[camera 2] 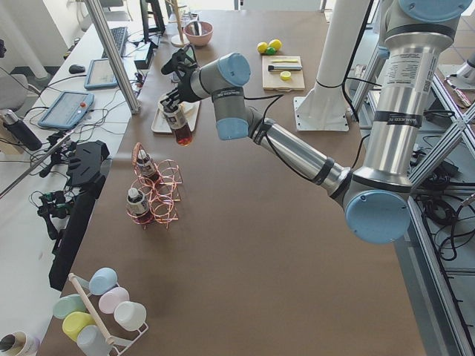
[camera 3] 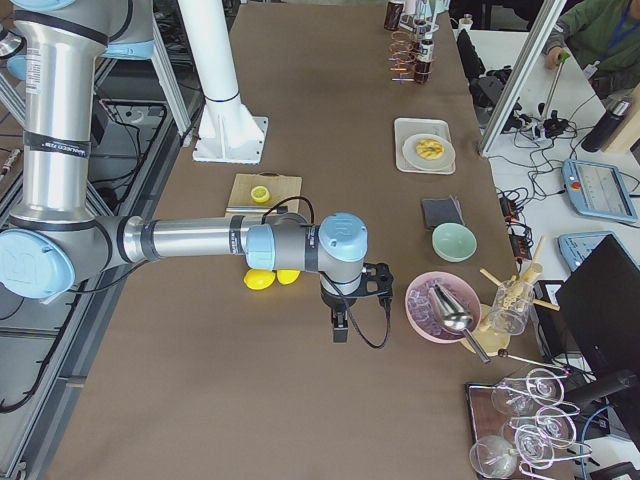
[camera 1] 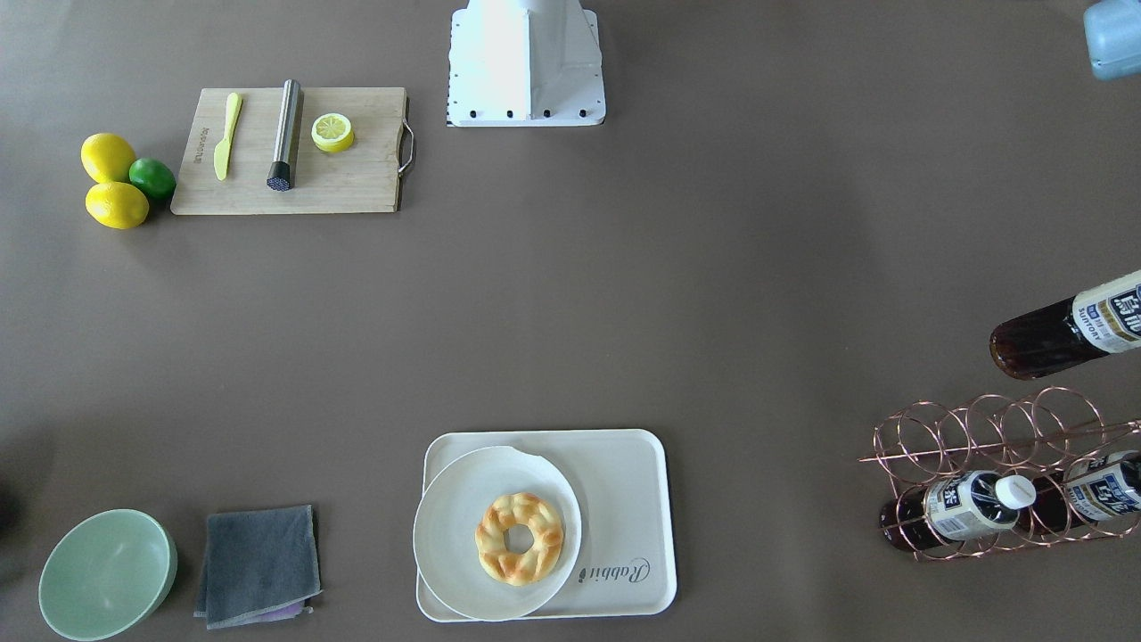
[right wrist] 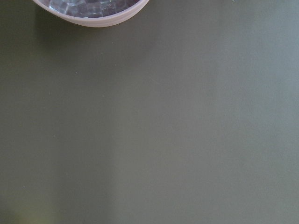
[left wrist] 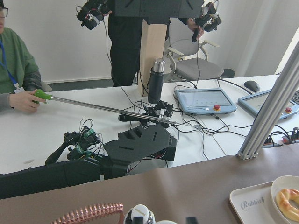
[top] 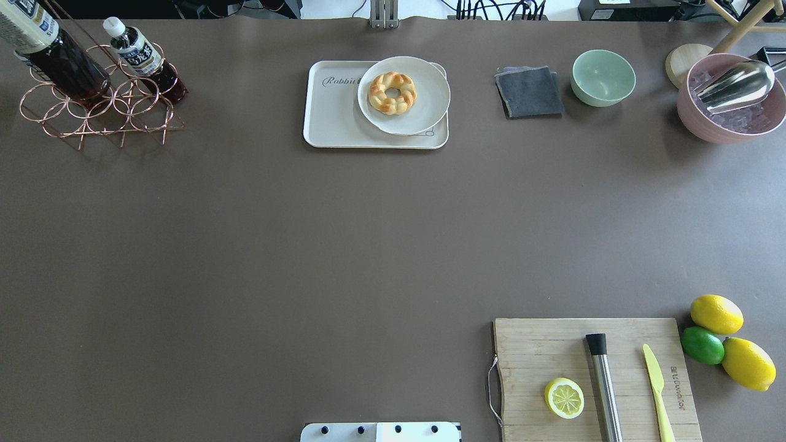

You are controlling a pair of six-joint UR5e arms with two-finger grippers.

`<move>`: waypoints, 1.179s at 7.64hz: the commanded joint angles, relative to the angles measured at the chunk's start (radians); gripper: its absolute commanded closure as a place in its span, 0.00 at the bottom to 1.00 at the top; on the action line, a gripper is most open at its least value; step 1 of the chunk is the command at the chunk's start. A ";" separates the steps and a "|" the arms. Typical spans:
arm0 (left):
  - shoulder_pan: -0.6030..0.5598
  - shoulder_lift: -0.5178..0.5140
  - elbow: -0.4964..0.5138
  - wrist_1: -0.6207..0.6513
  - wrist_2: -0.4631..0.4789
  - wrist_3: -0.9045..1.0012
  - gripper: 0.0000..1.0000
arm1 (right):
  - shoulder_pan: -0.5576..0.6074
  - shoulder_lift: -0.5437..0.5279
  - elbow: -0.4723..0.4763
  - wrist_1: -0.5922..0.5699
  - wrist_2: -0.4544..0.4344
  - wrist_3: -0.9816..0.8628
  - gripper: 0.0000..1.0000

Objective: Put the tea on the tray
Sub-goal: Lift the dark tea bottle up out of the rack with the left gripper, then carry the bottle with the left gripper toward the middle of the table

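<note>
One tea bottle [camera 1: 1070, 325] hangs tilted in the air over the copper wire rack [camera 1: 980, 428], also seen at the top left of the overhead view [top: 46, 52]. In the exterior left view my left gripper [camera 2: 172, 100] sits at this bottle's [camera 2: 180, 126] cap end; it is closed on the bottle. Two more tea bottles [camera 1: 963, 506] [camera 1: 1105, 486] lie in the rack. The cream tray [camera 1: 624, 499] [top: 334, 116] lies mid-table on the far side. My right gripper [camera 3: 340, 328] hovers near the pink bowl; it is empty, but whether it is open or shut cannot be told.
A round white plate [camera 1: 446, 535] with a doughnut [camera 1: 520, 538] covers half the tray. Beside it are a grey cloth [top: 528, 92] and a green bowl [top: 603, 77]. A pink bowl [top: 731, 129] holds ice and a scoop. A cutting board [top: 540, 350], lemons [top: 716, 314] and a lime sit near the robot.
</note>
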 commanded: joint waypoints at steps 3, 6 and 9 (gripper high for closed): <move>0.589 -0.201 -0.027 0.024 0.469 0.065 1.00 | 0.000 0.001 -0.003 0.000 0.000 0.000 0.00; 0.864 -0.375 -0.009 0.335 0.715 0.094 1.00 | 0.000 0.001 -0.006 -0.002 0.000 0.000 0.00; 0.978 -0.418 0.079 0.332 0.841 0.102 1.00 | 0.000 -0.001 -0.006 -0.002 0.002 -0.002 0.00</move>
